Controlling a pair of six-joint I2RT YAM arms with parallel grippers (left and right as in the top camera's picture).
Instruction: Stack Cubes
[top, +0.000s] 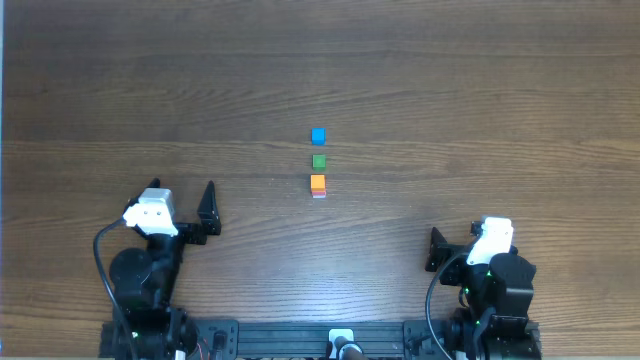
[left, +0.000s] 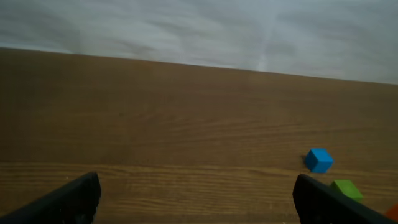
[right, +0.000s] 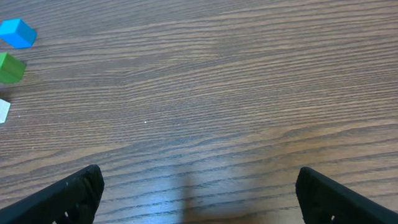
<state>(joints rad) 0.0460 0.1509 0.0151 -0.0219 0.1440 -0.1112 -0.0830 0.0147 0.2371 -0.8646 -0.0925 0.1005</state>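
Status: both arms parked at their bases, well clear of the cubes. Left hand (left: 196, 208) wide open, empty. Right hand (right: 199, 199) same. Cubes in a line mid-table (top: 480, 100): blue cube (top: 318, 136) farthest, green cube (top: 319, 161) next, orange cube (top: 318, 182) nearest, none touching. Pale sliver (top: 318, 194) under orange's near edge: probably a white cube with orange stacked on it, can't confirm. So at best one stack made; green and blue not yet placed

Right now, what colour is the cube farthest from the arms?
Blue; the cube shows best in top view.
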